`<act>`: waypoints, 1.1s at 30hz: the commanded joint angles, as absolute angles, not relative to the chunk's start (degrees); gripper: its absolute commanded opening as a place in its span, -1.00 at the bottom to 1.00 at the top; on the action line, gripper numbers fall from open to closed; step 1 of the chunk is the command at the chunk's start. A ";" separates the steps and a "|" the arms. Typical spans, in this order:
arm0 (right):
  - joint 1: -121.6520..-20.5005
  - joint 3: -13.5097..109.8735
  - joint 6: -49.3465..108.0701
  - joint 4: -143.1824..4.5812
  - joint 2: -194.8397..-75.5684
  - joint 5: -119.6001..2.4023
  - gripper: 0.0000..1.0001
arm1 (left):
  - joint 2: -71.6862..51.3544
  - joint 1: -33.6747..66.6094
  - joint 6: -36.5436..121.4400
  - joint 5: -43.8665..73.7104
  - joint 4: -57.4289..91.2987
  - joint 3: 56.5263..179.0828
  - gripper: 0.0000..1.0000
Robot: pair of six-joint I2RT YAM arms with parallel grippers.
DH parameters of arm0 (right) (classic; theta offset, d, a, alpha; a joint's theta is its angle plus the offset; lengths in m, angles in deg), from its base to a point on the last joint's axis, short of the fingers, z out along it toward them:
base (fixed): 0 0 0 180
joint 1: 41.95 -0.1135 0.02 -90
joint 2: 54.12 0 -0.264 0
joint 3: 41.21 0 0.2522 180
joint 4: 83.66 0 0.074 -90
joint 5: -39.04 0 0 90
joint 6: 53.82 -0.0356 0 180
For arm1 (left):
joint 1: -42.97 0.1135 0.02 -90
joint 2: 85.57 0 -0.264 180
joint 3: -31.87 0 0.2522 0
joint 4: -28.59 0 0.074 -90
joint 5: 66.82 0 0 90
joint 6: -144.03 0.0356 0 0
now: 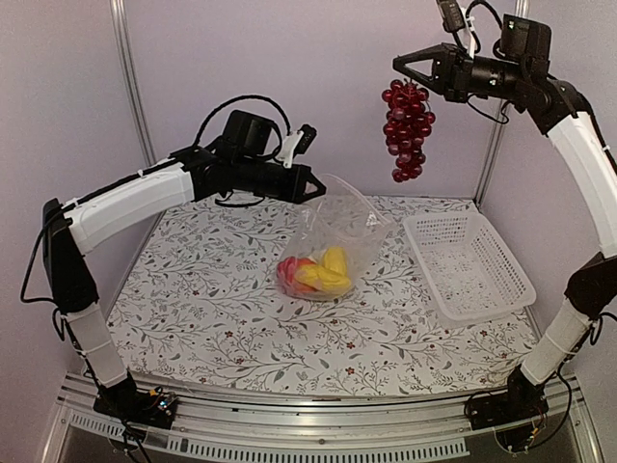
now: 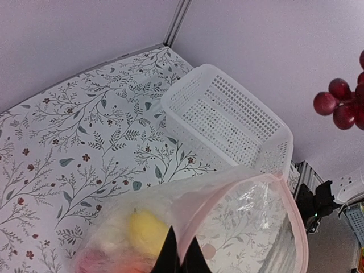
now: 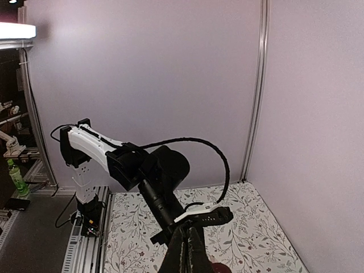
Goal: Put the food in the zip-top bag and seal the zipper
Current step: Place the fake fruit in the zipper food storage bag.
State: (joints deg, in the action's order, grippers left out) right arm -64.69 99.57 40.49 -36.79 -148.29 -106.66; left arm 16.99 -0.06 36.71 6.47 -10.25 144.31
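My left gripper (image 1: 318,188) is shut on the rim of the zip-top bag (image 1: 337,236) and holds its mouth up above the table; in the left wrist view my gripper (image 2: 181,253) pinches the pink zipper (image 2: 239,183). Red, orange and yellow food pieces (image 1: 316,273) lie in the bag's bottom, with a yellow piece (image 2: 147,229) showing through the plastic. My right gripper (image 1: 400,66) is shut on the stem of the dark red grape bunch (image 1: 407,127), which hangs high above the table, right of the bag. The whole bunch shows under my right gripper (image 3: 186,250).
A white mesh basket (image 1: 468,262) stands to the right of the bag, also in the left wrist view (image 2: 227,122). The floral table cloth (image 1: 212,299) covers the table. A metal rail runs along the near edge.
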 commanded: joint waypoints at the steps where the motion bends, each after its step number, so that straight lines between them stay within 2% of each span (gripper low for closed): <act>1: -70.38 101.30 37.68 -42.08 -151.63 -107.39 -1.00 | 18.12 -0.50 35.00 4.61 -7.00 144.24 -1.00; 9: -75.42 102.39 37.68 -41.09 -161.22 -106.82 -1.00 | 16.68 -0.19 33.77 3.91 -6.31 142.69 -1.00; 19: -76.23 83.27 44.98 -44.81 -158.71 -99.13 -1.00 | 14.76 1.46 33.72 1.81 -5.17 140.18 -1.00; 33: -77.61 94.89 39.75 -44.84 -153.49 -102.46 -1.00 | 16.03 2.64 33.92 0.37 -5.74 140.74 -1.00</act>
State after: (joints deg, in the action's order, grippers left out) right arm -76.76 91.00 41.13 -43.04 -157.34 -101.98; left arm 17.06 1.95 34.02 1.32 -6.80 140.44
